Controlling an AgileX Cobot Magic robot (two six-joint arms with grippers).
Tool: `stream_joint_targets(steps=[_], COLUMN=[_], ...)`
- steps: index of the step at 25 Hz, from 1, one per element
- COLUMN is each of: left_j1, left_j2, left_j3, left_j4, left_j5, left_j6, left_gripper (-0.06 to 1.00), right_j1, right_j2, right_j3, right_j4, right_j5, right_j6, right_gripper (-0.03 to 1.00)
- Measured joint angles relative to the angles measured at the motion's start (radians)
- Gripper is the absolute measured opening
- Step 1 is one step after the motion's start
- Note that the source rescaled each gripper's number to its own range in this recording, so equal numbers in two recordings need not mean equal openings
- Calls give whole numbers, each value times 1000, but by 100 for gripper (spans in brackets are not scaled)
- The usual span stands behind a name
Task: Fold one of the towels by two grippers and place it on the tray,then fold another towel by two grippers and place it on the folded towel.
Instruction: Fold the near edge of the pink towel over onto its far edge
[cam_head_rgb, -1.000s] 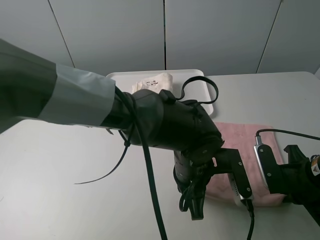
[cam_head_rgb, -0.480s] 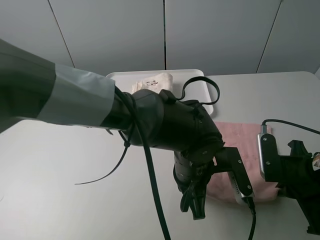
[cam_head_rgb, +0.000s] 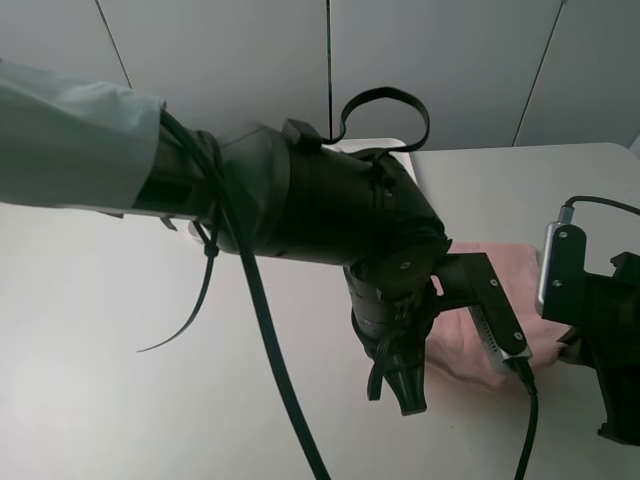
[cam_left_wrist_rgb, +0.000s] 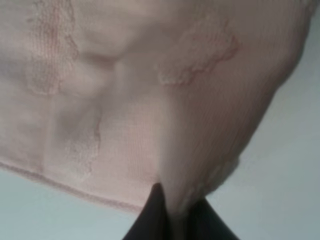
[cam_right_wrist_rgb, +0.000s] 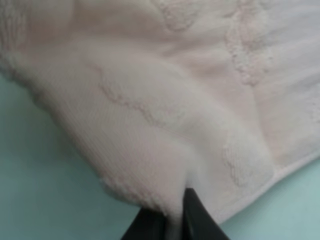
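Note:
The pale pink towel (cam_head_rgb: 462, 352) lies on the table at the right, its near edge lifted. In the left wrist view my left gripper (cam_left_wrist_rgb: 172, 212) is shut on a pinch of the pink towel (cam_left_wrist_rgb: 150, 100) at its hem. My right gripper (cam_right_wrist_rgb: 172, 217) is shut on another fold of the same towel (cam_right_wrist_rgb: 165, 100) near a corner. My bulky left arm (cam_head_rgb: 340, 230) reaches across the middle, and it hides the cream towel and nearly all of the tray (cam_head_rgb: 402, 152). At the right edge is my right arm (cam_head_rgb: 600, 320).
The grey-white table (cam_head_rgb: 120, 400) spreads out to the left and front. Black cables (cam_head_rgb: 260, 330) hang from the left arm over the table. Grey wall panels stand behind the table.
Both arms have risen, lifting the pink towel's near edge off the table. The left arm now covers the tray and the cream towel, and the right arm has shifted right and up.

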Motion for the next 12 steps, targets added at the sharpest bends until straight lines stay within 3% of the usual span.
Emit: stream_joint_targets(steps=[12], left_j1=[29], left_j2=[-49], left_j3=[0], left_j4=[19], left_j5=[-46], left_j6=[-140], left_gripper=[1], right_j1=[0], right_j2=[-205], right_j3=[-28], right_j4=[0], right_j5=[140], right_j6=[363], right_gripper=[1])
